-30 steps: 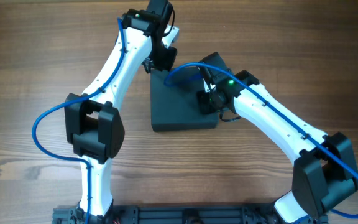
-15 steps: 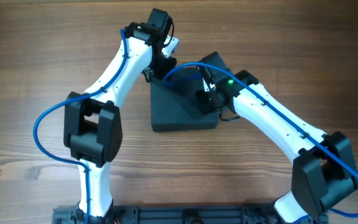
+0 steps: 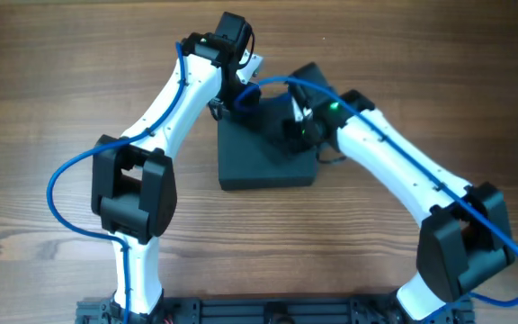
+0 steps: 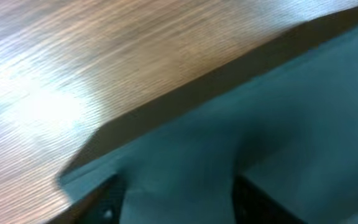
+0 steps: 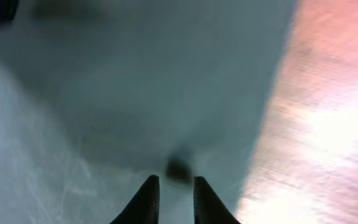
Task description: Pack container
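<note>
The container (image 3: 263, 160), a dark teal-grey box, lies on the wooden table between both arms. My left gripper (image 3: 239, 97) hovers over the box's far left corner. In the left wrist view it (image 4: 179, 208) is open, its dark fingers (image 4: 107, 202) wide apart over the teal surface (image 4: 278, 118), with nothing between them. My right gripper (image 3: 297, 126) is over the box's right part. In the right wrist view its fingertips (image 5: 146, 196) stand a narrow gap apart, close above the teal surface (image 5: 104, 112).
Wooden tabletop (image 3: 43, 108) surrounds the box on all sides. The arm bases and a dark rail (image 3: 268, 310) run along the near edge. Blue cables (image 3: 61, 180) loop beside each arm.
My left gripper has gone from shut to open at the box's far left corner. The right arm has shifted slightly toward the far side, and its fingers have parted a little.
</note>
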### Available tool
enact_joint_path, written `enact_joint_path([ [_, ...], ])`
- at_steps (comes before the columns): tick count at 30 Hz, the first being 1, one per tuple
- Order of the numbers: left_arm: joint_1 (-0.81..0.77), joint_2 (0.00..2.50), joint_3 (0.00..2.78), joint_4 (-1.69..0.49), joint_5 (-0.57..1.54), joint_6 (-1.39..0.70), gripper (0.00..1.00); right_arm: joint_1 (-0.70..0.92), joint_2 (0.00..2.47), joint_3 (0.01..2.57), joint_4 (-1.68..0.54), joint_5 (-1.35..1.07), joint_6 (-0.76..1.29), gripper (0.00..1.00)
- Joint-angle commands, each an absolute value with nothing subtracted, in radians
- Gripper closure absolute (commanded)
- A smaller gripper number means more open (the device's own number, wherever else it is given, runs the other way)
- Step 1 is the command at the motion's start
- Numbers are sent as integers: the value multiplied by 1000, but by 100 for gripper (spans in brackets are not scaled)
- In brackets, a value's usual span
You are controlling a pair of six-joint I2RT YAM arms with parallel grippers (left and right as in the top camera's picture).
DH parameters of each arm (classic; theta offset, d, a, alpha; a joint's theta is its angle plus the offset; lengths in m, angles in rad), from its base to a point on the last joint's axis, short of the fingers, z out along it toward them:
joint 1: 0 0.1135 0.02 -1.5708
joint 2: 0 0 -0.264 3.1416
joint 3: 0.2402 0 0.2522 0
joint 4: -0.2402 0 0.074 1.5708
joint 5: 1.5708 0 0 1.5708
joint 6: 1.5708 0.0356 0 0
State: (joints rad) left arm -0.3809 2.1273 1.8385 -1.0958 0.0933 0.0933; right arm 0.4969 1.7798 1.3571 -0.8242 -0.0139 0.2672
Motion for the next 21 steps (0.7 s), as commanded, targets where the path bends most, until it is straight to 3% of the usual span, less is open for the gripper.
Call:
enact_joint_path([
  [1,-306,2060,1899,-1108,36,99,32,400,1765,1521,-870,28,234,80],
  [3,-268,2027,1923,-1110,35,100,21,355,1749,1587,-884,41,191,79],
  [4,-249,2012,1931,-1111,36,100,12,332,1740,1618,-886,54,173,68],
  [5,-228,1994,1936,-1111,35,100,0,306,1733,1651,-886,70,155,44],
  [7,-176,1946,1936,-1113,17,100,0,244,1729,1735,-883,106,122,6],
  [8,-155,1927,1936,-1115,0,100,0,218,1729,1764,-883,117,112,0],
  [15,0,1781,1936,-1118,-58,100,0,57,1716,1877,-928,106,64,0],
  [21,83,1682,1923,-1166,-29,100,0,25,1613,1848,-940,181,135,0],
])
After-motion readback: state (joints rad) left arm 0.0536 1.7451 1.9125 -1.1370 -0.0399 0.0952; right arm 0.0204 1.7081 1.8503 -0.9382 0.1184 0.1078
